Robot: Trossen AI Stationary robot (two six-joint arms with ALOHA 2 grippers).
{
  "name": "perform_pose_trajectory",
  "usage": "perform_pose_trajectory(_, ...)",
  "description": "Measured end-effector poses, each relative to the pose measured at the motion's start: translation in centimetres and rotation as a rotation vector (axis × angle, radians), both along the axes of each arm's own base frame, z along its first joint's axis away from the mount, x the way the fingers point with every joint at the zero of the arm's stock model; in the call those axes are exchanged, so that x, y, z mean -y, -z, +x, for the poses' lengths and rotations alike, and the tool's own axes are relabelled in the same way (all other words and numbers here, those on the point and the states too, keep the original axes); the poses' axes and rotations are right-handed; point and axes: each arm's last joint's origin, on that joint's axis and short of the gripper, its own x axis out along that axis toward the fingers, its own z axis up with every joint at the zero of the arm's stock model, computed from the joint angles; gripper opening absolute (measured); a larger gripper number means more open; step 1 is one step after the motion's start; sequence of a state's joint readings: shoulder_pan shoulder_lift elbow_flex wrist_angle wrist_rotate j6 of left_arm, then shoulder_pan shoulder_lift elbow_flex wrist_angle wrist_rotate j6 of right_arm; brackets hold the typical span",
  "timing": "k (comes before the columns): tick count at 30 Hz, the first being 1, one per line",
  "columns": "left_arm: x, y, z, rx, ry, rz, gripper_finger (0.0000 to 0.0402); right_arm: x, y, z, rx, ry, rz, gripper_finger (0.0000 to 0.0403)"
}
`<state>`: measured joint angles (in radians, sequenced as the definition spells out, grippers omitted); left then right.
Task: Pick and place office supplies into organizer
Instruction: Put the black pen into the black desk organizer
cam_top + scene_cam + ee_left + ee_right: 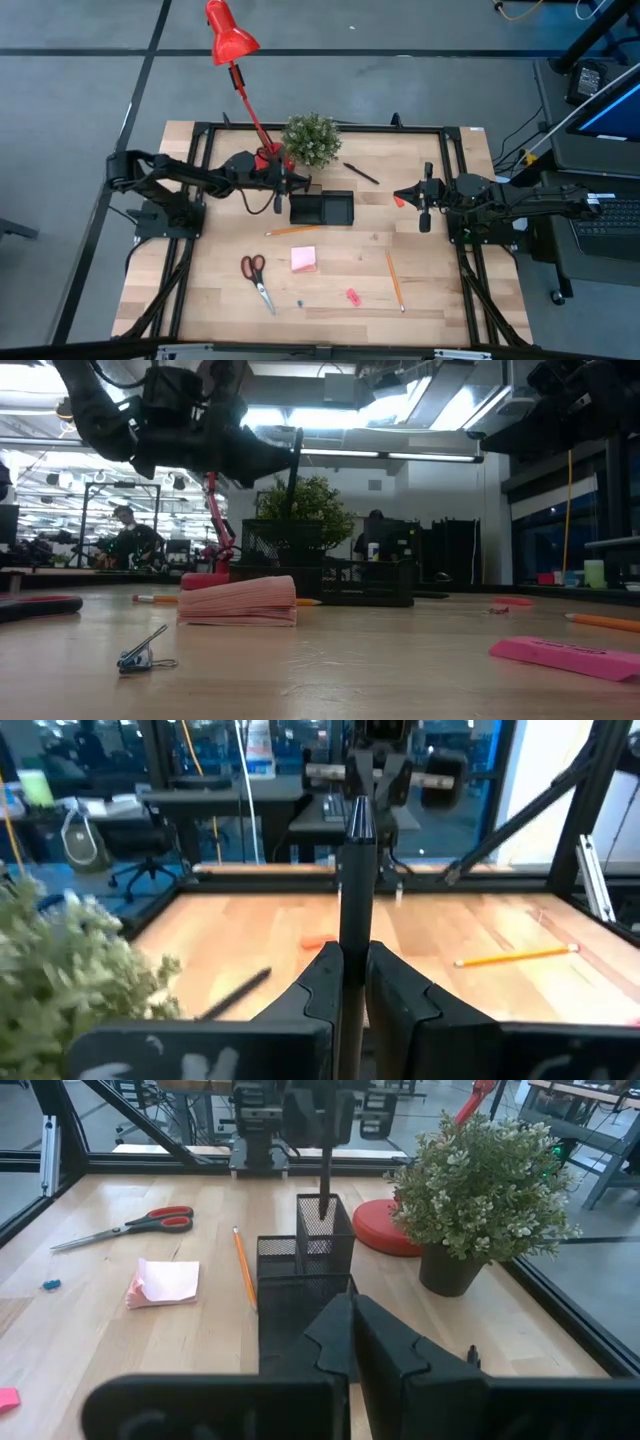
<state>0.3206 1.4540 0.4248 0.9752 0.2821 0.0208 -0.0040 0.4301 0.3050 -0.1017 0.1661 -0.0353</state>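
No brand, label or writing is showing clearly enough to read on anything here.

The left arm is reaching in from the table's left side, and the left gripper (281, 186) is hanging just above the tall cup at the left end of the organizer (322, 208), near the lamp base (385, 1226) and the potted plant (312, 139). Its fingers (325, 982) are closing narrowly on an upright black pen (354, 910), whose lower end is sitting inside the mesh cup.

The right arm is stretching in from the right side, and the right gripper (424, 197) is hovering over a small red piece on the wood to the right of the organizer, its fingers (375, 1345) pressed together with nothing between them.

In front of the organizer are lying an orange pencil (292, 231), the red-handled scissors (257, 280), the pink sticky pad (304, 260), a tiny blue piece (299, 301), a small pink bit (353, 296) and a second pencil (394, 279). Another black pen (361, 173) is resting behind the organizer, beside the plant.
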Motion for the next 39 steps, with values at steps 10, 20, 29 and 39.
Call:
perform_pose_trajectory(10, -0.2, 1.6, 0.4, -0.062, -0.005, -0.053, 0.0025, 0.0, 0.0, 0.0, -0.001, 0.000, 0.000, 0.0019)
perform_pose_trajectory(20, -0.2, 2.7, 0.6, -0.112, -0.013, -0.102, 0.0025, 0.0, 0.0, 0.0, 0.000, 0.001, 0.004, 0.0019)
perform_pose_trajectory(29, -0.3, 3.5, 0.4, -0.192, -0.064, -0.119, 0.0028, 0.0, 0.0, 0.0, -0.002, 0.001, 0.004, 0.0019)
perform_pose_trajectory(39, -0.3, 3.8, 0.4, -0.219, -0.087, -0.120, 0.0030, 0.0, 0.0, 0.0, -0.002, 0.001, 0.004, 0.0019)
